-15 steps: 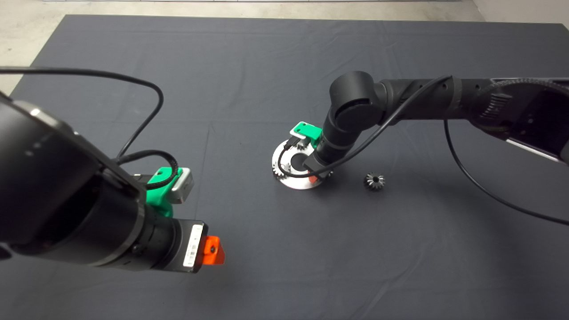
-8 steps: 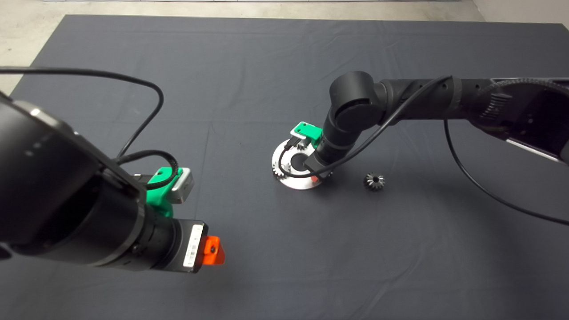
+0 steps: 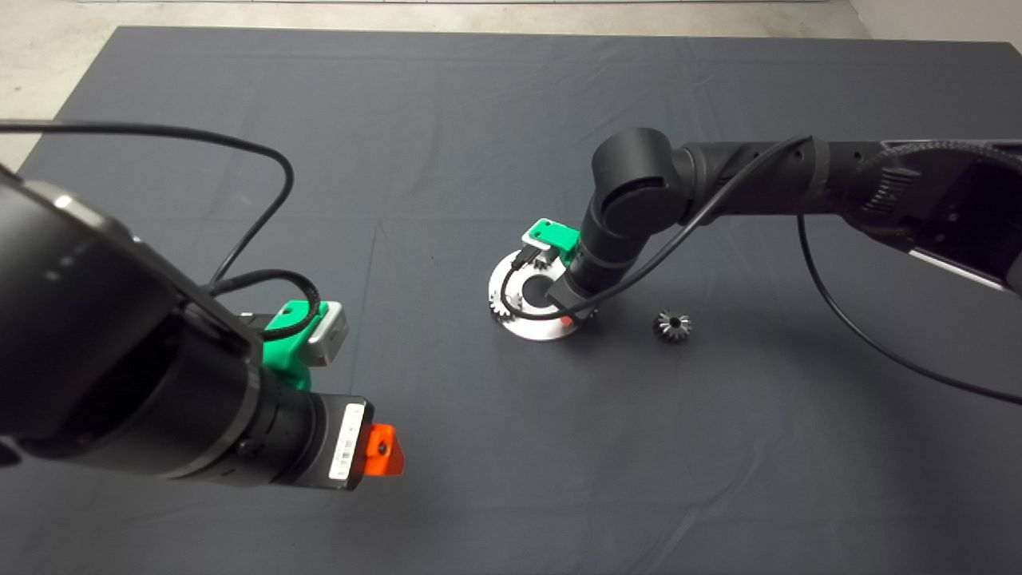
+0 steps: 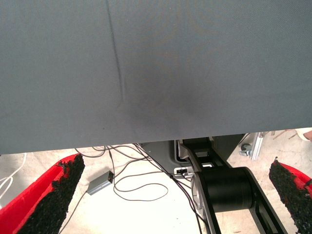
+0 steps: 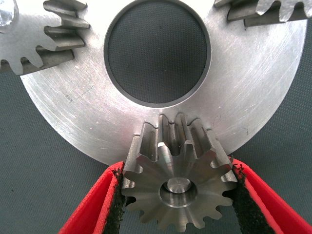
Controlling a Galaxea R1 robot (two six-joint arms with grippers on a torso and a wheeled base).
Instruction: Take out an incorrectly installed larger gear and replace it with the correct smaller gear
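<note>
The right gripper [image 5: 178,192] has its fingers clamped on the larger gear [image 5: 179,183], seated on the round plate [image 5: 263,92]. Removal is barely begun; the smaller gear [image 3: 673,326] waits beside the plate. The left gripper [image 4: 170,195] idles with fingers wide.

Against the metal ring plate [image 3: 511,323], nothing shows as changed: the right gripper [image 3: 568,318] sits at the same spot on the plate's rim, and the smaller gear [image 3: 673,326] lies as far from the plate as it did.
</note>
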